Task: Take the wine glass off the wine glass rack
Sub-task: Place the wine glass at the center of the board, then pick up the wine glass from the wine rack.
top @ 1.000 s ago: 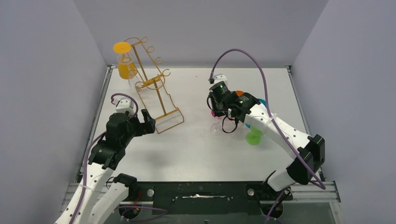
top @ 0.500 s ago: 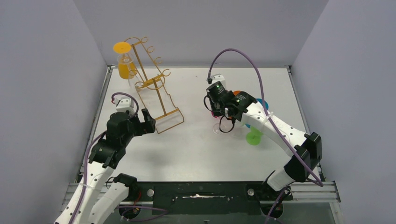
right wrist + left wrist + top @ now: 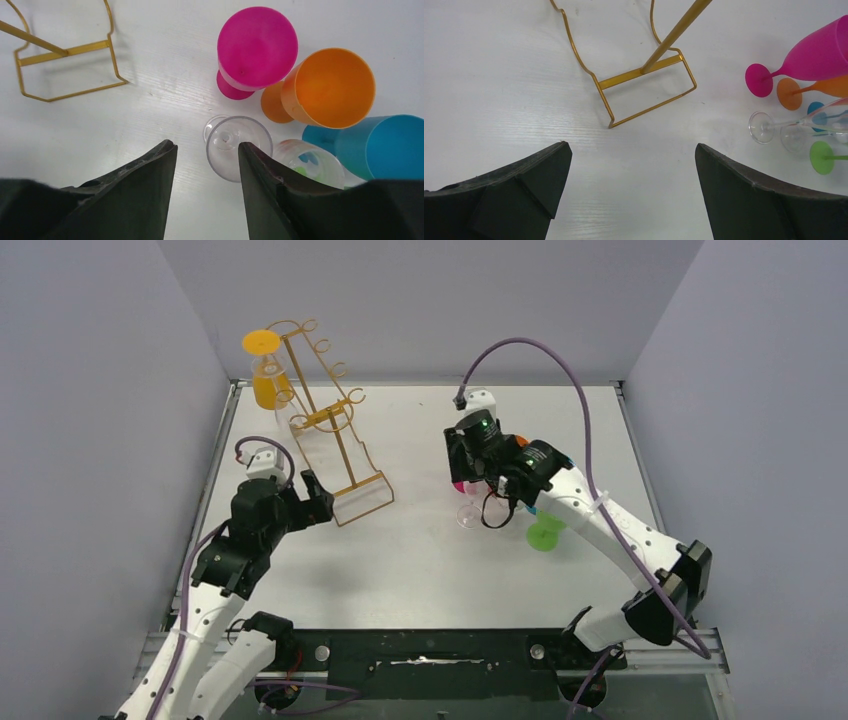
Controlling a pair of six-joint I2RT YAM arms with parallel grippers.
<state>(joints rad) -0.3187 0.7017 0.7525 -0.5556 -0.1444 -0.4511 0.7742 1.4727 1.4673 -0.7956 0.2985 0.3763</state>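
The gold wire wine glass rack [image 3: 325, 420] stands at the back left, and its rectangular base also shows in the left wrist view [image 3: 644, 95]. A yellow-orange wine glass [image 3: 266, 380] hangs upside down from its top left arm. My left gripper [image 3: 322, 502] is open and empty, high over the table just in front of the rack base [image 3: 631, 146]. My right gripper [image 3: 470, 483] is open and empty [image 3: 207, 146], above a clear wine glass [image 3: 235, 147] standing on the table.
A group of glasses stands right of centre: pink [image 3: 257, 47], orange [image 3: 327, 85], blue [image 3: 385, 145], a second clear one [image 3: 310, 162] and a green one [image 3: 545, 532]. Grey walls enclose the table on three sides.
My right arm shifted slightly left, then back right and a little higher over the glasses. The left arm has barely moved.
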